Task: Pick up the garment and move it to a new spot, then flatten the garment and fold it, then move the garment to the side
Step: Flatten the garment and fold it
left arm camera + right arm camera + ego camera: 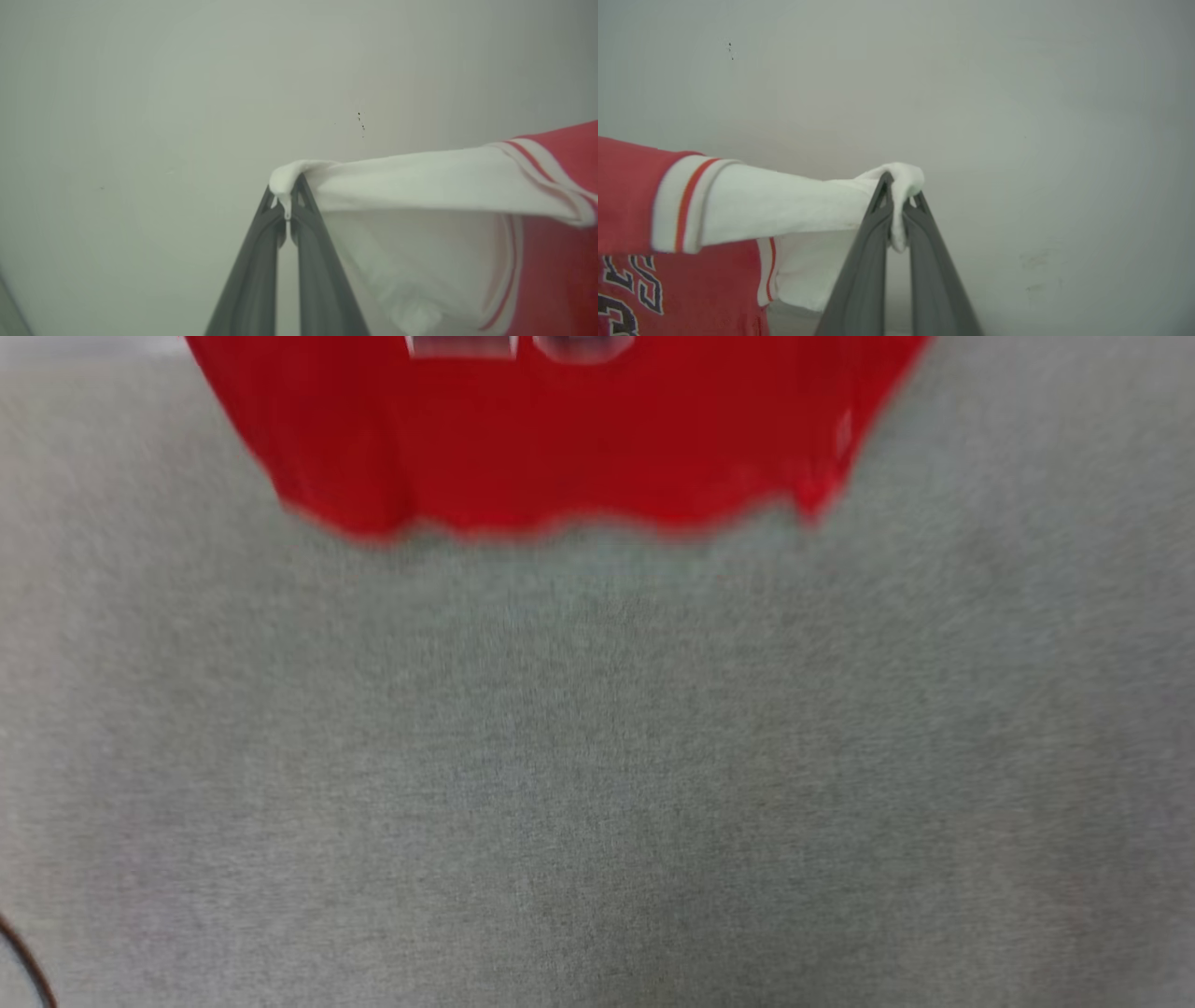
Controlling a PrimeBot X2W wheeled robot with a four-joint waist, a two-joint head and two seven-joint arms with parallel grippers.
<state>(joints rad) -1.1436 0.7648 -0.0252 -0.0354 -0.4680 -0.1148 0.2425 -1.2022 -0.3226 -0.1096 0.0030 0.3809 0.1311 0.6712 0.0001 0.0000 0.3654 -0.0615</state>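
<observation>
The garment (551, 439), a red jersey, hangs at the top of the blurred head view, its lower hem loose over the grey surface. In the left wrist view my left gripper (286, 198) is shut on the end of one white sleeve (420, 177), which stretches right to the striped trim and red body. The right wrist view has my right gripper (899, 200) shut on the other white sleeve (784, 200), with the red body and black lettering (630, 289) at lower left. The cloth is pulled taut between the two grippers.
A grey fabric-covered surface (597, 784) spreads below the hanging jersey. A plain pale wall (187, 84) stands behind both grippers. A thin dark cable (28, 966) curves at the head view's lower left corner.
</observation>
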